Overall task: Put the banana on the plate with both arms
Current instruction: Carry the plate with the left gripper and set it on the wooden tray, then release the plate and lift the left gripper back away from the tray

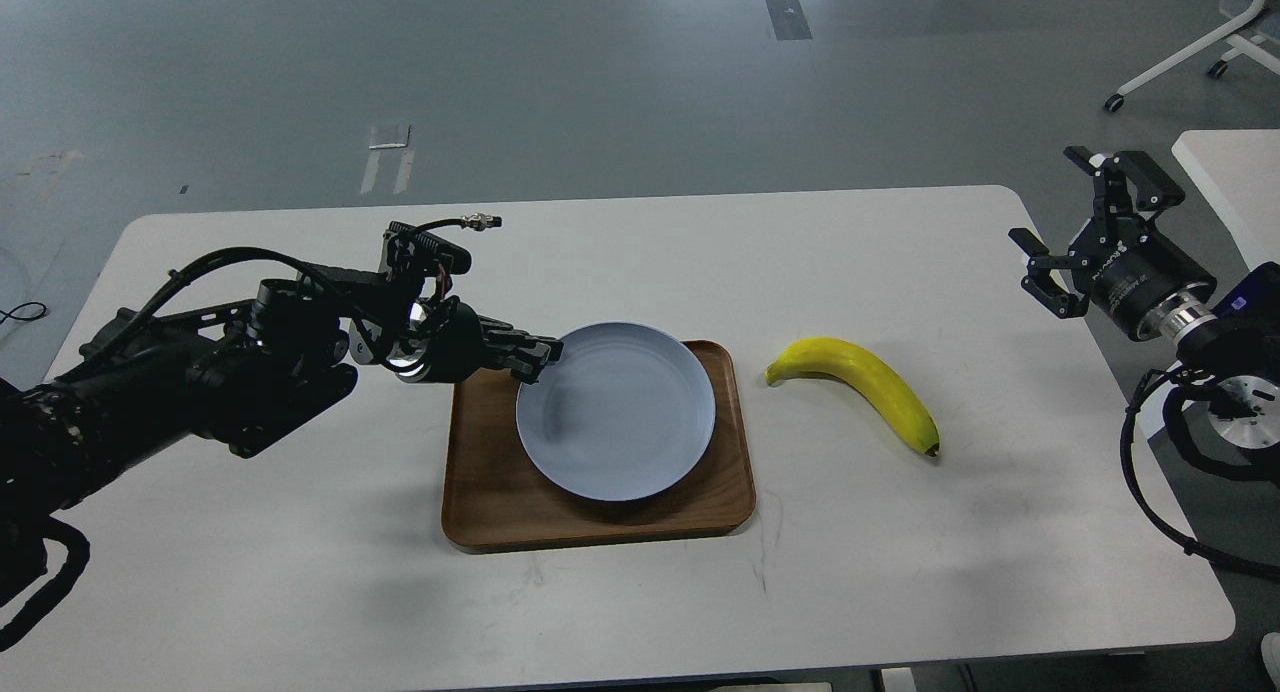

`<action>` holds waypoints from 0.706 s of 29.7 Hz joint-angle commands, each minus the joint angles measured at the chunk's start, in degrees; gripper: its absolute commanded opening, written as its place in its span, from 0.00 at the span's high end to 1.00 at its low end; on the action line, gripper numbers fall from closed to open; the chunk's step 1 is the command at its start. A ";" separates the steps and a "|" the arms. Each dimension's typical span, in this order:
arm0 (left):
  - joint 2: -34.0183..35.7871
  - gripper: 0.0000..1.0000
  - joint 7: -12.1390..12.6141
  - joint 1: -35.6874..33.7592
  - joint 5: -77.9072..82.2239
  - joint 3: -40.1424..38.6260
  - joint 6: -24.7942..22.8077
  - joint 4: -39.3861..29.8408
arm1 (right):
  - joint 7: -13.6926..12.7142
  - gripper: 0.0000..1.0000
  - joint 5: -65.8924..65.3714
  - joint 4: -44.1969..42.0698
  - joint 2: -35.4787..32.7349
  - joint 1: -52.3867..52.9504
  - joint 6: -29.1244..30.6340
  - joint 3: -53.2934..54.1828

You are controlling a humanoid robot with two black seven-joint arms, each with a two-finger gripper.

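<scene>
The pale blue-grey plate (618, 412) is over the right part of the brown wood-grain tray (480, 492), low and nearly flat. My left gripper (545, 353) is shut on the plate's upper-left rim. The yellow banana (860, 384) lies on the white table to the right of the tray, stem end pointing left and dark tip lower right. My right gripper (1065, 227) is open and empty, in the air at the table's far right edge, well right of the banana.
The white table (300, 592) carries only the tray and banana. Another white table (1225, 167) and a wheeled chair base (1190, 62) stand at the right beyond my right arm. Grey floor lies behind.
</scene>
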 commanded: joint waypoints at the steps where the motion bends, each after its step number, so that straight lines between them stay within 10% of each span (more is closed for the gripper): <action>1: -0.45 1.00 0.00 0.06 0.01 -0.07 -1.35 0.00 | 0.00 0.00 0.00 0.00 0.08 -0.02 0.00 0.01; 11: -1.94 1.00 0.00 0.41 -0.16 1.33 -1.44 1.32 | 0.00 0.00 0.00 0.00 0.08 -0.02 0.00 0.01; 19: -2.91 0.06 0.00 -0.03 -1.04 2.22 -1.18 2.37 | 0.00 0.00 0.00 0.00 0.08 -0.02 0.00 0.01; 21: -2.39 0.02 0.00 -0.47 -2.43 1.69 -1.18 2.37 | 0.00 0.00 0.00 0.00 0.08 -0.02 0.00 0.01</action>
